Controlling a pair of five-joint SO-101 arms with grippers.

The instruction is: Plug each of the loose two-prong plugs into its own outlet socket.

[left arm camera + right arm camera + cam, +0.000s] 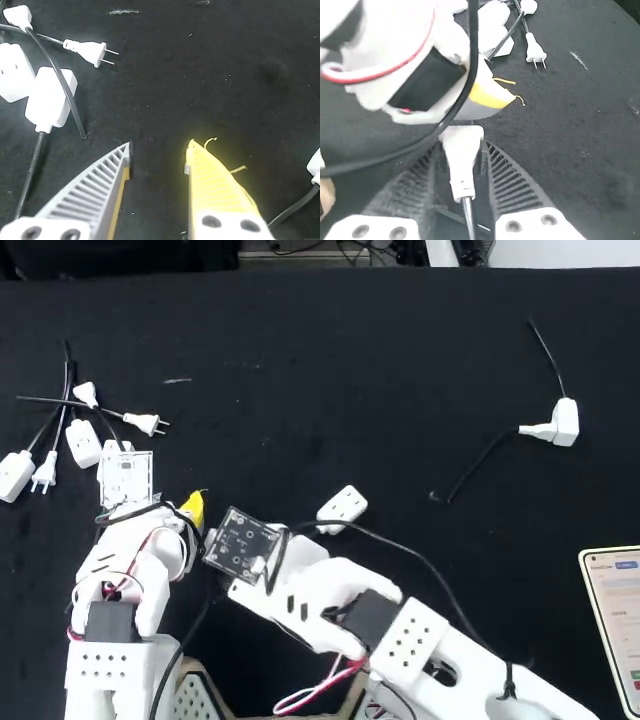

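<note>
- Right gripper (462,146) is clamped on a white corded connector (461,167), plug or socket unclear, near the loose two-prong plug (534,50).
- Left gripper (159,145), jaws apart and empty, sits nearer that plug.
- Phone screen (615,620), well apart from that plug: print unreadable.

The black table (330,350) carries a group of white things at its left side: a loose two-prong plug (145,423), an outlet socket (83,443) near it, and a small plug (44,472). Near the middle lies a second socket (342,505). Well apart, on the right, a plug (557,425) lies pushed into a socket, each with its black cable (478,468). A phone (615,625) lies at the right edge.
</note>
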